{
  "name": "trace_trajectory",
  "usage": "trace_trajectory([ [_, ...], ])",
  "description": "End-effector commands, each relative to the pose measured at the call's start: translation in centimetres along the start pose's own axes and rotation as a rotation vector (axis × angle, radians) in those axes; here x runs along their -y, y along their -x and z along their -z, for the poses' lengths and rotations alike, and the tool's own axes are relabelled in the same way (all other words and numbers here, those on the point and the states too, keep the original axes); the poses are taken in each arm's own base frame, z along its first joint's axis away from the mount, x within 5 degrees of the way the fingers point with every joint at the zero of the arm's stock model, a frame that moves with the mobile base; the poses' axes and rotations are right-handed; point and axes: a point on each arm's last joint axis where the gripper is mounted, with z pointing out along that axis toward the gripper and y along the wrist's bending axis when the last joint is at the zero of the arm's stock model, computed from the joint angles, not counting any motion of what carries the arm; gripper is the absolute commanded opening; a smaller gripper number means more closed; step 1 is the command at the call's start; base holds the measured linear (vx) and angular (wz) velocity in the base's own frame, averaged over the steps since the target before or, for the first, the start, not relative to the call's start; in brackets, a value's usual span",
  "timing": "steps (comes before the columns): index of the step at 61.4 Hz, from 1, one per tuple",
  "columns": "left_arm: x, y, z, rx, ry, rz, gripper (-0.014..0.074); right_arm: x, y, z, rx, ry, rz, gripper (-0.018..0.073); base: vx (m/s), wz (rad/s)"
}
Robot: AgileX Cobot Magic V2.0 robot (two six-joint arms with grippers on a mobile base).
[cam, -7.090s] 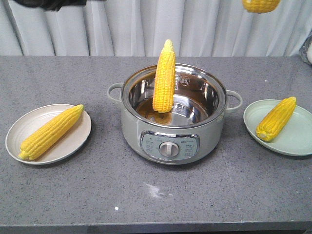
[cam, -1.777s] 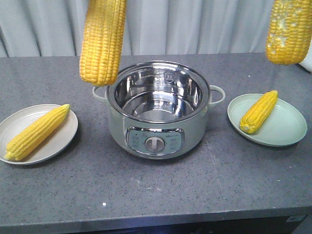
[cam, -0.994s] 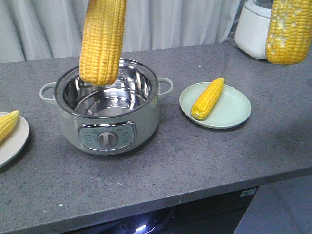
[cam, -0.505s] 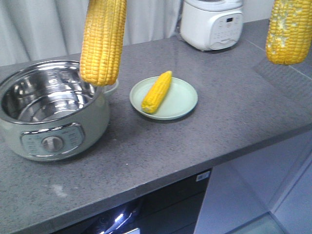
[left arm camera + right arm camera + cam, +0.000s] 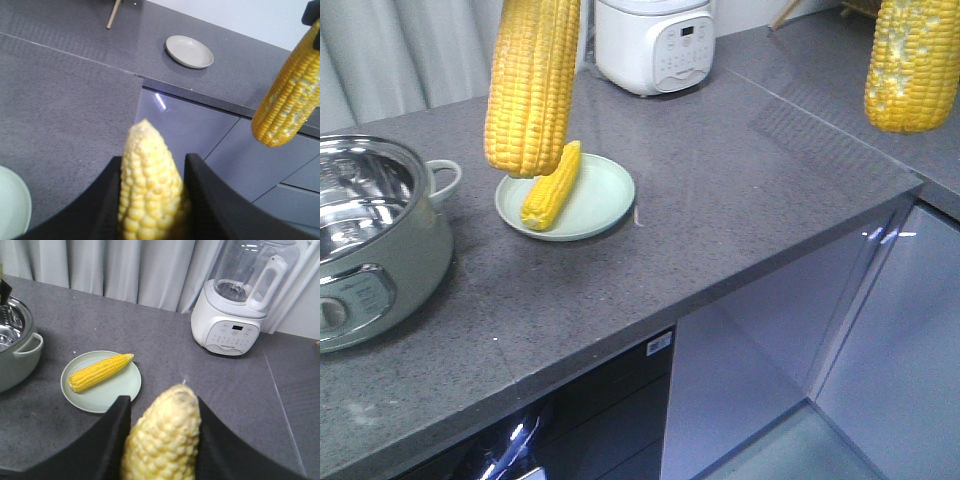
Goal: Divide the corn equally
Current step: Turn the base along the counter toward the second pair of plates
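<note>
view has swung right since a moment ago: pot (image 5: 380, 250) now at the left edge, green plate (image 5: 605, 195) slid left, white blender base (image 5: 655, 45) behind it. left gripper (image 5: 152, 165) clamped on a cob (image 5: 532, 85), held vertical, its lower end overlapping the plate in front view. right gripper (image 5: 160, 410) clenched on the patchy cob (image 5: 912, 62), hanging past the counter (image 5: 740, 170) corner, well apart from the plate. third cob (image 5: 552, 185) lies diagonally on the green plate.

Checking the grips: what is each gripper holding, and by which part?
Each holds a corn cob near its pointed end: left gripper the plain cob, right gripper the white-patched cob.
</note>
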Motion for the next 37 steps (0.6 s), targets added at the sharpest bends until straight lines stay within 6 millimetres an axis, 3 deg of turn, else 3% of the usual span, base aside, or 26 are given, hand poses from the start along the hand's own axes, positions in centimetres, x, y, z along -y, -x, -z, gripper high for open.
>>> trace_trajectory([
  [1,2.10,0.87,2.09,0.081,-0.040,-0.023,-0.0006,-0.35,1.18,1.70,0.111,-0.032,0.013,-0.0004,-0.02,-0.25],
  [37,2.10,0.87,2.09,0.081,-0.040,-0.023,-0.0006,-0.37,1.15,1.69,0.108,-0.031,0.013,-0.0004,-0.03,-0.28],
])
